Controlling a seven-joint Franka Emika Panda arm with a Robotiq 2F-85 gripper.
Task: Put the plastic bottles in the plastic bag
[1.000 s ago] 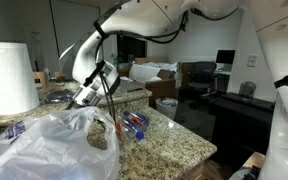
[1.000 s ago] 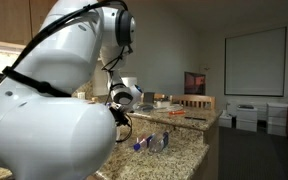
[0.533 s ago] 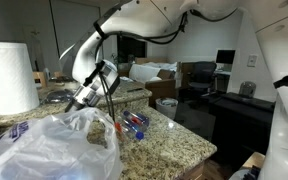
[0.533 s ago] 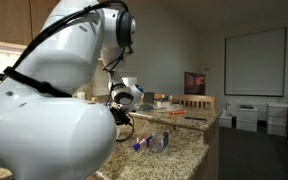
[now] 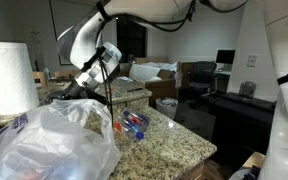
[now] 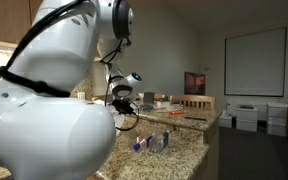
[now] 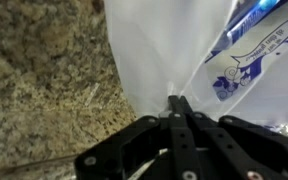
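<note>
The end effector [image 7: 176, 105] is clenched, its tips apparently pinching the thin film of the crinkly translucent white plastic bag [image 7: 174, 50]. The small clear plastic bottles [image 5: 134, 122] with blue caps lie just beside it on the speckled granite table [image 5: 179, 145]. The film could tear or slip free, letting the mouth collapse.

The speckled granite counter [image 5: 174, 140] bears the crinkly plastic bag [image 5: 54, 145] and, beside it, plastic bottles [image 5: 134, 122].
</note>
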